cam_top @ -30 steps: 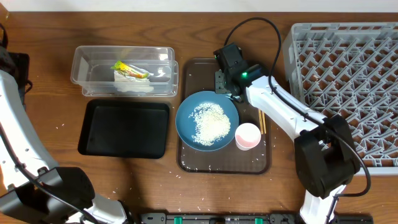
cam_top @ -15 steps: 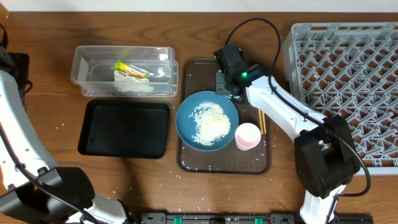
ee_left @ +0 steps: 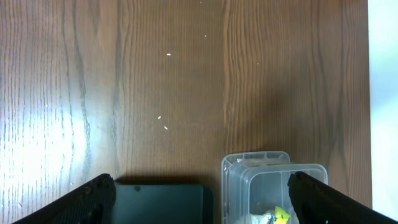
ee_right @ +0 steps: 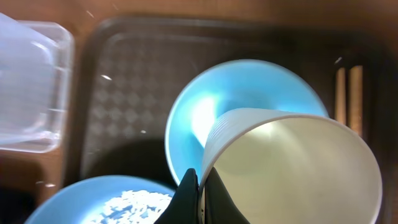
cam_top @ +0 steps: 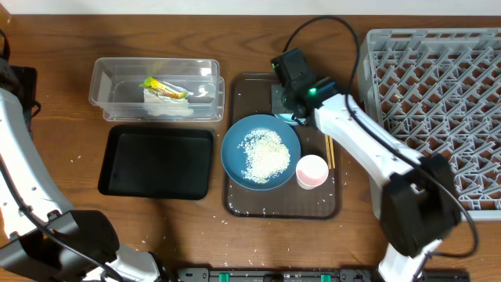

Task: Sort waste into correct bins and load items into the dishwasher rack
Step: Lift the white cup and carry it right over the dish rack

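Small white plastic cup [ee_right: 292,168], tilted, with its rim pinched between my closed right jaws over the far end of the brown serving tray [cam_top: 246,200]. Directly beneath it is the small light-blue bowl [ee_right: 249,87]. Nearer on the tray sits the large dark-blue round dish [cam_top: 233,149] carrying a heap of white rice [cam_top: 264,153]. A small pink cup [cam_top: 311,171] stands just beside the dish's near right edge, and thin wooden chopsticks [cam_top: 329,151] lie along the tray's right side. The large grey lattice-floored rack [cam_top: 438,94] stands to the right on the tabletop [cam_top: 78,31]. To the left, the clear rectangular plastic tub [cam_top: 106,86] holds a crumpled yellow-green wrapper [cam_top: 163,87] and crumpled white paper [cam_top: 168,107]. The shallow black rectangular tray [cam_top: 156,160] lies just nearer. My left jaws are spread wide, high above the wood.
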`<state>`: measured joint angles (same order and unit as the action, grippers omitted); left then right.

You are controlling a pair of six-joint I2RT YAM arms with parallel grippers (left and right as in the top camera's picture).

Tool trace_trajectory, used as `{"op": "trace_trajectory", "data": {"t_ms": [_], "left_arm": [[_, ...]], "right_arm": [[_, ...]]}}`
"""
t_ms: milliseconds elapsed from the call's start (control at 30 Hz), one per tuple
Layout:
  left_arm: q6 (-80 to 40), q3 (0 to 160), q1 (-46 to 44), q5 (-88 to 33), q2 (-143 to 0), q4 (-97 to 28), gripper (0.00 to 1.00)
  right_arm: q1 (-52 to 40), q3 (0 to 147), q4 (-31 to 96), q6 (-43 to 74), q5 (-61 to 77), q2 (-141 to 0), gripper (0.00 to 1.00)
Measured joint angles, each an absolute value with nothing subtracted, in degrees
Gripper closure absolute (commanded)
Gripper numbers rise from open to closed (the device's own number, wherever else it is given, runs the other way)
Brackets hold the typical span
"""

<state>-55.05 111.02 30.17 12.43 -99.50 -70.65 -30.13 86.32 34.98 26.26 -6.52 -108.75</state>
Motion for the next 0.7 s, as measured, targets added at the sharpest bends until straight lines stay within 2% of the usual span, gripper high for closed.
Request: {"op": "trace_trajectory", "data": {"t_ms": [167, 300, 500, 700], "left_arm": [[-55.05, 111.02, 30.17, 12.43, -99.50, -70.65, 0.08], [-55.05, 111.02, 30.17, 12.43, -99.50, -70.63, 0.08], [-55.05, 111.02, 30.17, 12.43, -99.50, -70.63, 0.08], [-55.05, 111.02, 30.17, 12.43, -99.50, -70.65, 0.08]], "right_arm": [[-26.81, 87.37, 35.59, 25.17, -6.00, -100.75, 0.99], [-20.38, 87.83, 36.62, 23.66, -5.37, -93.47, 0.99], [-4.10, 88.44, 37.19, 20.08, 2.42, -87.61, 0.99], [15.09, 88.44, 37.50, 15.57, 20.38, -88.84, 0.99]]}}
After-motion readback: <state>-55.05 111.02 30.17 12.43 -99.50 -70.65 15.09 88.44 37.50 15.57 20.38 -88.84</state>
